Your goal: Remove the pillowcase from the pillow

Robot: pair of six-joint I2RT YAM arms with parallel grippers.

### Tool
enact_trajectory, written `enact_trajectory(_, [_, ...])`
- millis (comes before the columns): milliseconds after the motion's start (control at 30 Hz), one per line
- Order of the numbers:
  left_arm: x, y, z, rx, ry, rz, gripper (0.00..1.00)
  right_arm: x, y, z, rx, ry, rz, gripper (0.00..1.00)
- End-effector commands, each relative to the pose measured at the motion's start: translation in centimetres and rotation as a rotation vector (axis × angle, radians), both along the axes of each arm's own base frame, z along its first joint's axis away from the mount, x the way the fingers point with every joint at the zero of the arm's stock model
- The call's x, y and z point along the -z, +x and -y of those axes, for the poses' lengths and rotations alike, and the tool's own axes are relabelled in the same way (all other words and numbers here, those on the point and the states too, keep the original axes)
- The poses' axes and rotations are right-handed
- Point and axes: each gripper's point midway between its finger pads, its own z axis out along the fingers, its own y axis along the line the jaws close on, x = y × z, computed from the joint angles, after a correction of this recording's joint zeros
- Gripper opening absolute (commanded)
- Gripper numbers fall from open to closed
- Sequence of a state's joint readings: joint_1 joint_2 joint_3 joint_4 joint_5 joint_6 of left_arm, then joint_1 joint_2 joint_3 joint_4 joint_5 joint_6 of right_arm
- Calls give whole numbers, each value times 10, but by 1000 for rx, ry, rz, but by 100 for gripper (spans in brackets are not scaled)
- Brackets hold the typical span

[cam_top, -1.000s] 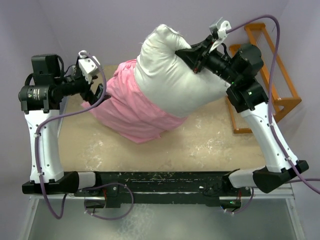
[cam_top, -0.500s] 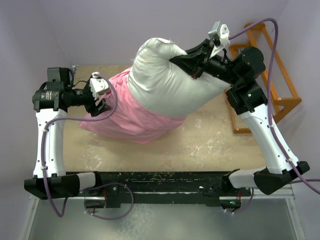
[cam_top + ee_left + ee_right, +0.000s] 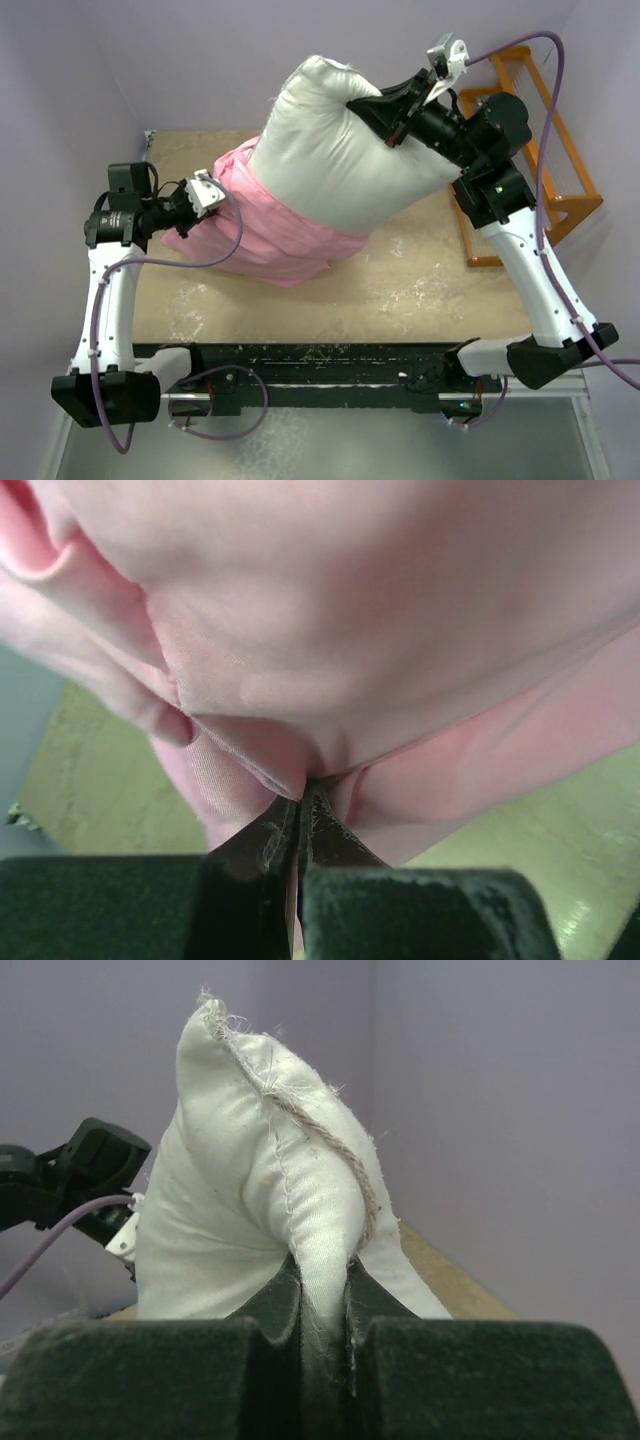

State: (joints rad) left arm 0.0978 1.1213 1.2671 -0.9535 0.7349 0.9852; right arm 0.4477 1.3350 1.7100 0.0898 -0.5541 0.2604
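The plump white pillow [image 3: 335,160] is lifted at its right end, and my right gripper [image 3: 372,108] is shut on a fold of its seamed edge [image 3: 320,1250]. The pink pillowcase [image 3: 270,225] still covers the pillow's lower left part and bunches on the table. On the left edge of that pink fabric my left gripper [image 3: 196,215] is shut. In the left wrist view its fingertips [image 3: 300,800] pinch a fold of the pillowcase [image 3: 330,660]. The pillow's covered end is hidden inside the pink fabric.
A tan tabletop [image 3: 420,290] lies under the fabric. An orange wooden rack [image 3: 560,170] stands at the right edge behind the right arm. Purple walls close the back and sides. The black base rail [image 3: 320,360] runs along the near edge.
My left gripper has moved forward and down to the pillowcase's left edge and closed on it. The right gripper holds the pillow raised, shifted slightly.
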Motion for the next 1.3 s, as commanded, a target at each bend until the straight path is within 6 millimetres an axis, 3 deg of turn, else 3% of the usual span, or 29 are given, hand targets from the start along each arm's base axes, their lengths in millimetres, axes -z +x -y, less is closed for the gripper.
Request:
enact_trajectory(0, [21, 40, -59, -245, 170, 61, 0, -120, -36, 75, 206, 291, 296, 0])
enact_trajectory(167, [57, 49, -109, -358, 243, 41, 0, -146, -42, 135, 364, 446, 335, 0])
enact_trajectory(300, [74, 48, -126, -376, 233, 19, 0, -147, -44, 137, 329, 449, 334, 0])
enact_trajectory(467, [73, 37, -112, -303, 186, -12, 0, -139, -34, 123, 255, 439, 307, 0])
enact_trajectory(500, [61, 35, -104, -279, 155, -8, 10, -137, -31, 119, 245, 411, 310, 0])
enact_trajectory(533, [49, 29, -93, -246, 113, -20, 30, -132, -26, 111, 215, 393, 292, 0])
enact_trajectory(600, [10, 12, -65, -159, 2, -50, 82, -126, -21, 102, 185, 380, 270, 0])
enact_trajectory(633, [-13, 5, -53, -122, -48, -50, 97, -123, -18, 97, 184, 372, 264, 0])
enact_trajectory(700, [-77, -6, -33, -58, -128, 12, 99, -116, -13, 84, 175, 339, 249, 0])
enact_trajectory(767, [-126, -19, -11, 14, -222, 49, 99, -112, -12, 62, 163, 286, 256, 0])
enact_trajectory(900, [-198, -38, 23, 94, -386, 90, 99, -97, -6, 21, 115, 228, 219, 0])
enact_trajectory(967, [-220, -38, 42, 121, -439, 109, 99, -91, -4, 1, 84, 216, 203, 0])
enact_trajectory(1100, [-239, -29, 78, 177, -544, 81, 99, -75, -2, -44, 33, 166, 162, 0])
enact_trajectory(1267, [-253, -16, 92, 221, -632, 26, 99, -55, -3, -79, -13, 126, 122, 0])
